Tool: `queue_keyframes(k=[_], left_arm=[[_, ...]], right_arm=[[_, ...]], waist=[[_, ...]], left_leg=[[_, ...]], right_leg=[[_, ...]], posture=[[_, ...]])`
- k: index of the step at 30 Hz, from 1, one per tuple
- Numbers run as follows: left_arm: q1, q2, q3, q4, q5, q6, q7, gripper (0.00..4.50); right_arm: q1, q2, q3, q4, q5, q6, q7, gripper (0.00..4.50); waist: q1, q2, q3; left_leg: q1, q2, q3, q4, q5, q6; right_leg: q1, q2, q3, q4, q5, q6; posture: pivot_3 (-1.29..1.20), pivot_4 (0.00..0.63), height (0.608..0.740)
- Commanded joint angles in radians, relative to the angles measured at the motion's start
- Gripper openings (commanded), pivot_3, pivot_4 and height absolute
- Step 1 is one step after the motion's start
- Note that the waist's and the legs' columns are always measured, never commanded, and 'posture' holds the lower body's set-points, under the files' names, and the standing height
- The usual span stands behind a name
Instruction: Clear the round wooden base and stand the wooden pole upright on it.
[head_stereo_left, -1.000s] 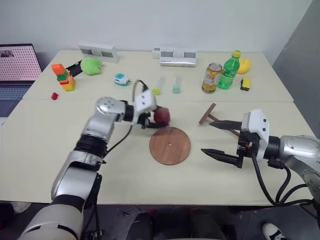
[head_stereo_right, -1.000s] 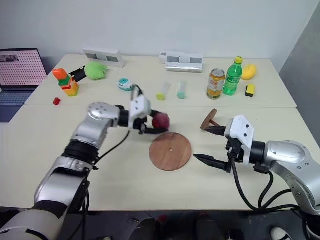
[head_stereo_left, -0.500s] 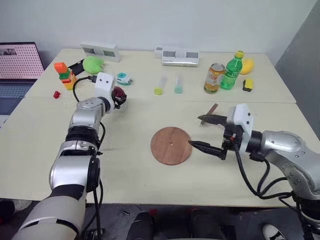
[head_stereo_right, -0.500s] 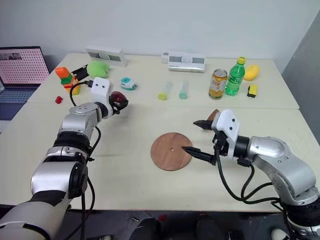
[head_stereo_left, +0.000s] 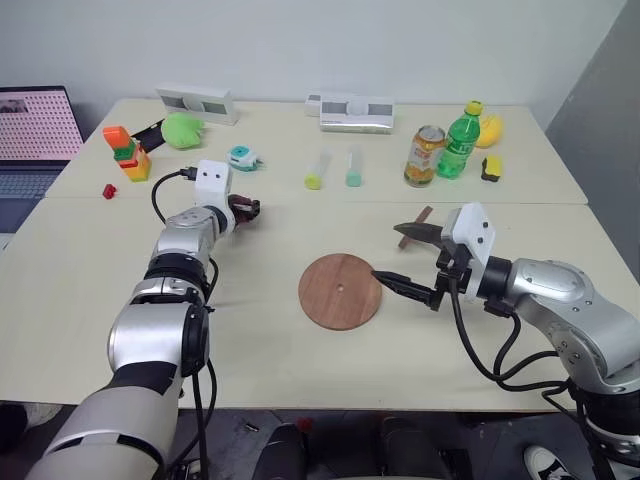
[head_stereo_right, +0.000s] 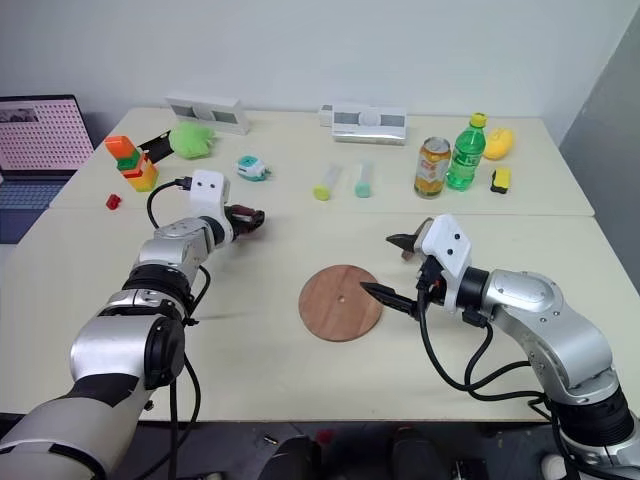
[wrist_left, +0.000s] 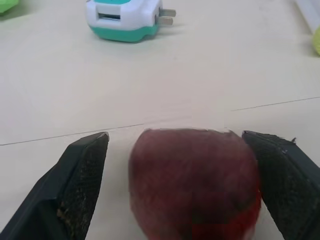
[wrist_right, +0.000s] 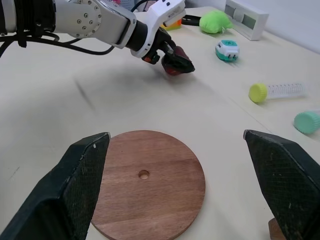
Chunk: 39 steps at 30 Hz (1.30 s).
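The round wooden base (head_stereo_left: 340, 290) lies bare at the table's middle, its centre hole showing (wrist_right: 144, 174). Out to its left, my left gripper (head_stereo_left: 248, 211) is open around a dark red apple-like fruit (wrist_left: 192, 185) resting on the table; a gap shows beside one finger (wrist_left: 82, 180). Just right of the base, my right gripper (head_stereo_left: 390, 255) is open and holds nothing, its lower finger reaching the disc's right edge. The wooden pole (head_stereo_left: 416, 226) lies on the table behind the upper finger, largely hidden by it.
A teal-and-white charger (head_stereo_left: 241, 157) sits beyond the left gripper. Two capped tubes (head_stereo_left: 315, 172), a can (head_stereo_left: 424, 156) and a green bottle (head_stereo_left: 459, 142) stand farther back. A green plush (head_stereo_left: 181, 130), a block stack (head_stereo_left: 128, 155) and a laptop (head_stereo_left: 30, 140) occupy the far left.
My left arm carried the red fruit from beside the base out to the left, lowered it to the table and opened its fingers. My right gripper moved left toward the base.
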Motion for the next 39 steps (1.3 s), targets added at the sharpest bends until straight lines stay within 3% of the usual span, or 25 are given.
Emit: queue_keyframes(k=[1, 13, 19, 24, 26, 29, 34, 39], left_arm=[[-0.011, 0.038, -0.021, -0.059, 0.031, -0.030, -0.008, 4.43], [0.129, 0.138, -0.028, -0.614, -0.038, 0.193, -0.214, 4.43], [0.273, 0.291, -0.112, -0.938, -0.145, 0.185, -0.637, 4.43], [0.446, 0.418, -0.130, -1.126, -0.299, 0.097, -1.028, 4.43], [0.487, 0.454, -0.145, -1.161, -0.342, 0.067, -1.158, 4.43], [0.491, 0.460, -0.169, -1.149, -0.342, 0.044, -1.215, 4.43], [0.460, 0.403, -0.218, -1.123, -0.327, -0.023, -1.258, 4.43], [0.464, 0.398, -0.227, -1.152, -0.347, -0.020, -1.279, 4.43]], right_arm=[[0.000, -0.001, -0.032, -0.038, 0.015, -0.002, -0.001, 4.50], [-0.002, -0.011, -0.054, -0.026, 0.037, 0.006, 0.028, 4.50], [-0.047, -0.066, -0.119, 0.029, 0.090, 0.053, 0.077, 4.50], [-0.141, -0.212, -0.125, 0.079, 0.114, 0.218, 0.109, 4.50], [-0.210, -0.283, -0.075, 0.114, 0.088, 0.309, 0.112, 4.50], [-0.305, -0.329, 0.018, 0.176, 0.066, 0.448, 0.099, 4.50], [-0.565, -0.289, 0.355, 0.478, -0.143, 0.575, 0.093, 4.50], [-0.694, -0.207, 0.521, 0.758, -0.287, 0.508, 0.144, 4.50]], waist=[[0.000, 0.000, 0.000], [-0.002, 0.000, 0.000], [-0.006, 0.000, 0.000], [-0.005, 0.002, 0.000], [-0.005, 0.003, 0.001], [0.000, 0.002, 0.001], [-0.003, 0.003, 0.001], [-0.015, 0.003, 0.001]], left_leg=[[0.000, 0.000, 0.000, 0.000, 0.000, 0.000], [0.000, 0.001, 0.000, 0.000, 0.000, 0.000], [0.000, 0.001, 0.001, -0.001, 0.000, 0.000], [0.002, 0.002, 0.003, -0.002, 0.000, 0.000], [0.002, 0.002, 0.005, -0.002, 0.000, 0.000], [0.002, 0.002, 0.004, -0.002, -0.002, 0.004], [0.001, 0.001, 0.006, 0.000, -0.003, 0.005], [-0.002, 0.002, 0.005, -0.003, -0.002, 0.004]], right_leg=[[0.000, 0.000, 0.000, 0.000, 0.000, 0.000], [0.000, 0.000, 0.000, 0.000, 0.000, 0.000], [0.000, 0.000, 0.001, 0.000, 0.000, 0.000], [0.001, 0.001, 0.002, -0.001, 0.000, 0.000], [0.000, 0.001, 0.004, 0.000, 0.000, 0.000], [0.000, 0.001, 0.003, 0.000, 0.000, 0.000], [-0.001, 0.000, 0.005, 0.000, 0.000, 0.000], [-0.005, 0.001, 0.004, 0.000, 0.000, 0.000]], posture=[[0.00, 0.150, 0.740], [0.00, 0.150, 0.740], [0.00, 0.150, 0.740], [0.00, 0.150, 0.740], [0.00, 0.150, 0.740], [0.00, 0.150, 0.740], [0.00, 0.150, 0.740], [0.00, 0.150, 0.740]])
